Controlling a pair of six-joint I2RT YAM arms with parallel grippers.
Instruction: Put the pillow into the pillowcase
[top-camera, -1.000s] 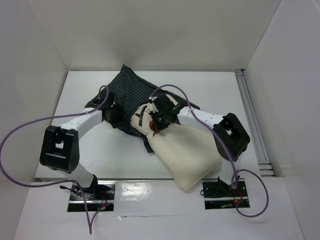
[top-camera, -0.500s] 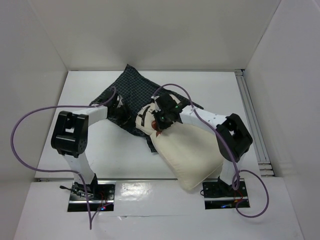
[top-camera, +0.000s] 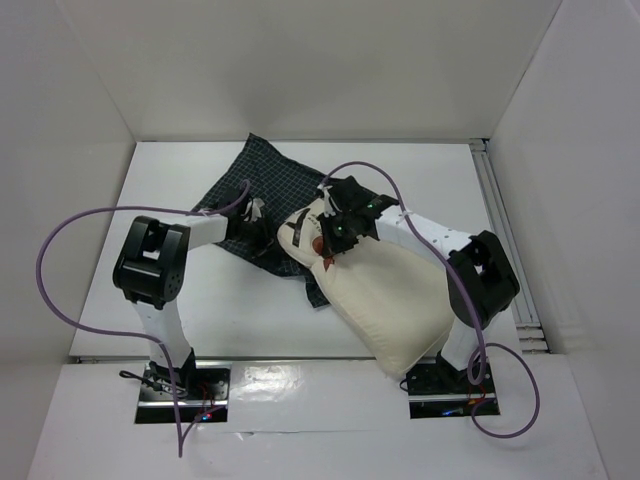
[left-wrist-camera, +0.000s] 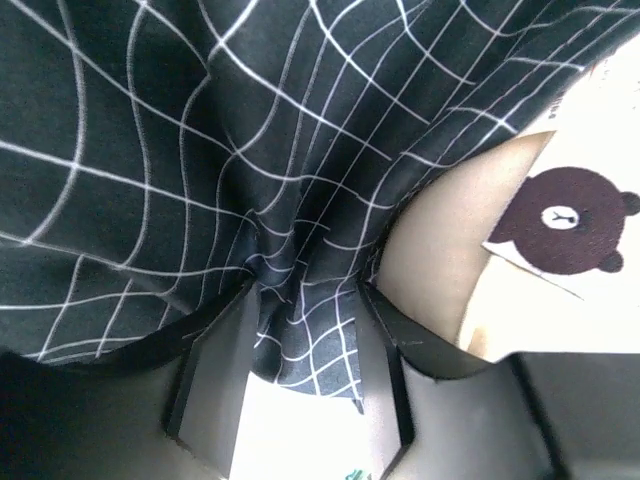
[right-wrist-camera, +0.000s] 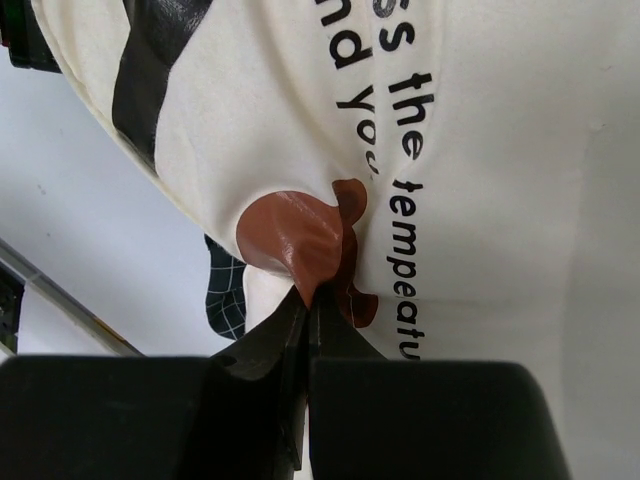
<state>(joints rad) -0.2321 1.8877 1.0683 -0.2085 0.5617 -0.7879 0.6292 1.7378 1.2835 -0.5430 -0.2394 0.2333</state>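
The cream pillow (top-camera: 385, 300) lies diagonally at centre-right, with its bear-print end toward the dark checked pillowcase (top-camera: 255, 175) behind and left of it. A flap of the case lies under that end. My right gripper (top-camera: 330, 240) is shut on the pillow's top fabric and pinches a brown print (right-wrist-camera: 300, 235) beside the black lettering; in the right wrist view the gripper (right-wrist-camera: 312, 295) has its jaws together. My left gripper (top-camera: 262, 228) is at the pillowcase edge next to the pillow. In the left wrist view this gripper (left-wrist-camera: 305, 290) has bunched checked cloth (left-wrist-camera: 300, 340) between its fingers, and the bear face (left-wrist-camera: 570, 220) shows to the right.
White enclosure walls stand at the left, back and right. A metal rail (top-camera: 503, 235) runs along the table's right edge. Purple cables (top-camera: 55, 250) loop off both arms. The pillow's near corner lies just past the table's near edge.
My left gripper has moved right, toward the pillow, and its elbow has swung in. The right gripper and the pillow have shifted slightly right. The pillowcase's near edge has bunched closer to the pillow.
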